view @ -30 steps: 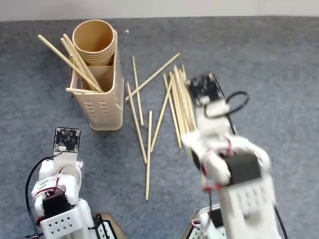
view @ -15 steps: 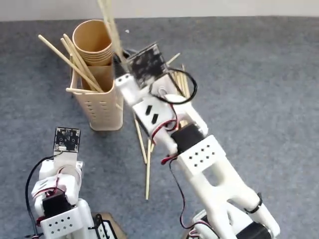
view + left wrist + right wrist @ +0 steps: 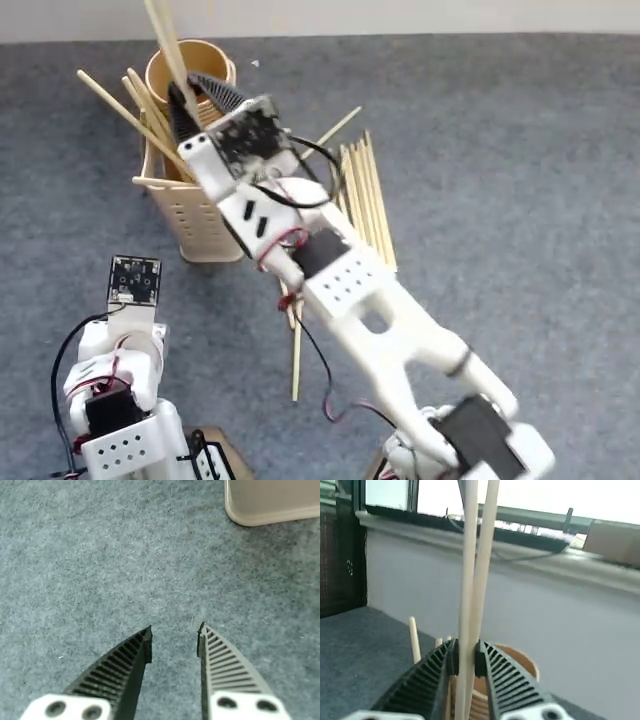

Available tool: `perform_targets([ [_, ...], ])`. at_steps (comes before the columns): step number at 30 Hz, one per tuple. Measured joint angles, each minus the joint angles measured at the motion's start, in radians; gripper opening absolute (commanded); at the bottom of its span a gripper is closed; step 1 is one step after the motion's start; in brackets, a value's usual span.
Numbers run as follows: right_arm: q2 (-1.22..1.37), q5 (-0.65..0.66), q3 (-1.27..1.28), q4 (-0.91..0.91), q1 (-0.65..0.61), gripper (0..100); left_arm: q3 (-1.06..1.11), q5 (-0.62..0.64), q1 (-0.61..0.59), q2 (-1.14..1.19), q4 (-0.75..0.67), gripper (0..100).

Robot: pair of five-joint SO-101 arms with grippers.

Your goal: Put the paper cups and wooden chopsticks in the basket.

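Wooden chopsticks point(image 3: 469, 570), two of them, stand upright, clamped in the right tool point(image 3: 466, 656) over the paper cups point(image 3: 207, 55) nested in the basket point(image 3: 205, 225). Loose chopsticks point(image 3: 368, 200) lie fanned on the grey tabletop point(image 3: 520, 150) beside it, while the left tool point(image 3: 175, 630) hangs near the basket's base, jaws apart and empty.

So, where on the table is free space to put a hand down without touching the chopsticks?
The widest bare carpet lies right of the chopstick bundle. A smaller patch lies left of the basket, another between the basket and the open left tool. It is crowded between basket and bundle: loose chopsticks lie there under the right arm.
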Motion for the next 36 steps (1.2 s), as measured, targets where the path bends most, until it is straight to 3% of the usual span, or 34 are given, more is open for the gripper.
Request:
perform_targets([
  [4,0.048,-0.026,0.0,0.0,0.0,2.7,0.0,0.0,0.0,0.0,0.0,17],
  [9,0.006,-0.021,-0.008,0.112,0.0,15.6,0.0,0.0,0.0,0.0,0.0,17],
  [18,-0.226,-0.021,-0.009,0.488,0.0,15.6,0.0,0.0,0.0,0.0,0.0,17],
  [20,-0.265,-0.021,-0.009,0.548,0.002,10.8,0.0,0.0,0.0,0.0,0.0,17],
  [23,-0.327,-0.021,-0.009,0.698,0.075,0.0,0.0,0.0,0.0,0.0,0.0,17],
  [30,-0.299,-0.021,-0.009,1.083,0.41,5.5,0.0,0.0,0.0,0.0,0.0,17],
  [36,0.009,-0.012,-0.015,1.134,0.477,5.6,0.0,0.0,0.0,0.0,0.0,17],
])
